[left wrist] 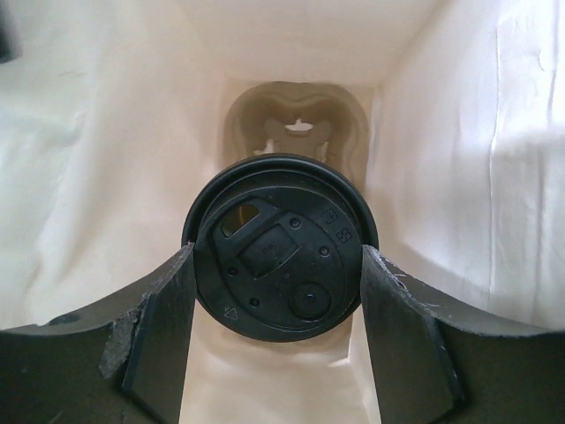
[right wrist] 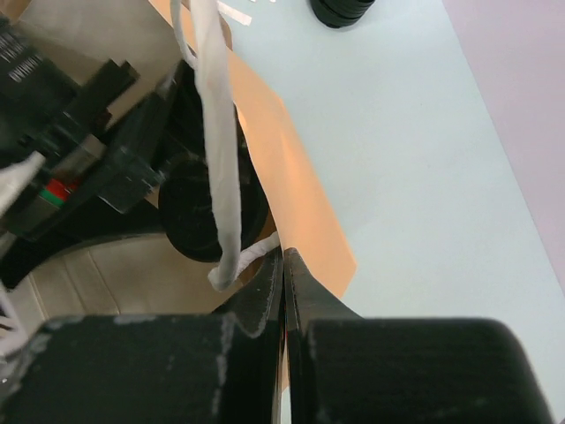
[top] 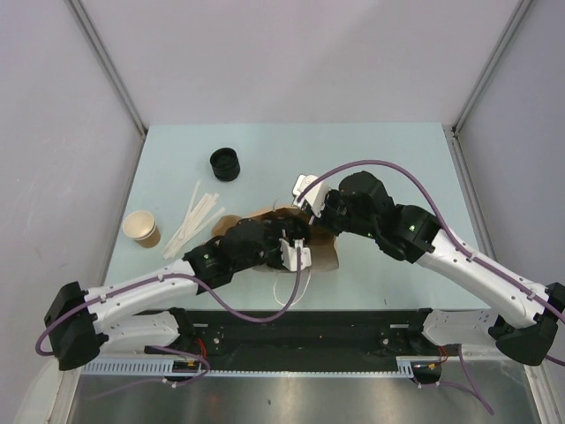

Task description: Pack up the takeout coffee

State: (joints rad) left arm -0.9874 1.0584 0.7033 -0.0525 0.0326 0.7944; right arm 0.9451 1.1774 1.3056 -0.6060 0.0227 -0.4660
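Note:
The takeout coffee (left wrist: 291, 225) shows its round black lid in the left wrist view, deep inside the pale interior of the paper bag (left wrist: 106, 159). My left gripper (left wrist: 277, 265) reaches into the bag and its two fingers press against opposite sides of the lid. From above, the brown bag (top: 328, 254) lies mid-table with the left gripper (top: 291, 252) at its mouth, and the cup itself is hidden there. My right gripper (right wrist: 284, 256) is shut on the bag's orange-brown rim (right wrist: 291, 168), beside a white cord handle (right wrist: 216, 132). From above it (top: 311, 212) sits at the bag's far edge.
A moulded pulp carrier (left wrist: 300, 124) sits at the bag's far end. A lidless tan cup (top: 141, 228) stands at the left. White sticks (top: 196, 216) lie beside it. A stack of black lids (top: 225, 164) is farther back. A white handle loop (top: 287, 287) trails toward the near edge.

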